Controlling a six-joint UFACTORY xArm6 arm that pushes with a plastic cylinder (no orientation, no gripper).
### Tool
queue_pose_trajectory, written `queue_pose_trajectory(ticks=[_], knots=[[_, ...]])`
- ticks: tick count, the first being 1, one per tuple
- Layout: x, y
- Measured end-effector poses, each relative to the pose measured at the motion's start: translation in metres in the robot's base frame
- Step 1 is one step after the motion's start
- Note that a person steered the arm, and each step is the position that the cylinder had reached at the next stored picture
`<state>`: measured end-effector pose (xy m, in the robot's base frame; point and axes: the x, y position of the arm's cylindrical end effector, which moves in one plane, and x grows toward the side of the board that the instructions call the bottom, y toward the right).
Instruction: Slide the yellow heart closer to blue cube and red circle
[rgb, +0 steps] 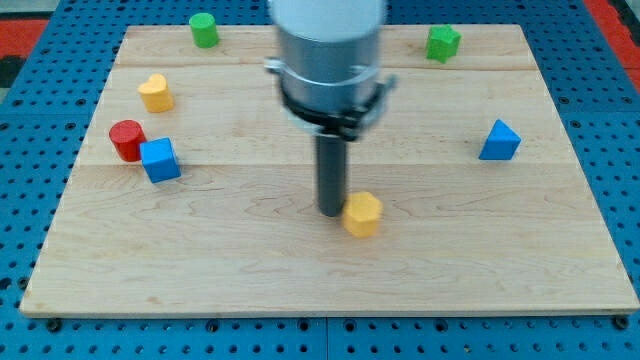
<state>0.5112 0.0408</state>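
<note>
Yellow heart (155, 92) sits near the table's (300, 270) upper left, above the red circle (127, 139) and blue cube (160, 160), which touch. My tip (331, 211), a bare rod with nothing to spread or pinch, stands mid-table, touching the left side of a yellow hexagonal block (363, 213). Farther out: a blue triangular block (500, 141) at right, a green cylinder (204, 30) and green star-like block (443, 43) along the top.

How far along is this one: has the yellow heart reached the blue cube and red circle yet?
Not done. The yellow heart sits apart, above the touching red circle and blue cube at the view's left. In hand: nothing on the heart; my tip is mid-board, against another yellow block. Left: reach the heart and push it down toward the pair.
</note>
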Motion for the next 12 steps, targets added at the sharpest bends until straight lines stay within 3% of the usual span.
queue_pose_trajectory(ticks=[2, 4, 5, 6, 7, 9, 11, 12], knots=[[0.007, 0.100], [0.002, 0.064], [0.042, 0.052], [0.032, 0.065], [-0.012, -0.010], [-0.173, -0.090], [-0.237, -0.226], [-0.236, -0.253]])
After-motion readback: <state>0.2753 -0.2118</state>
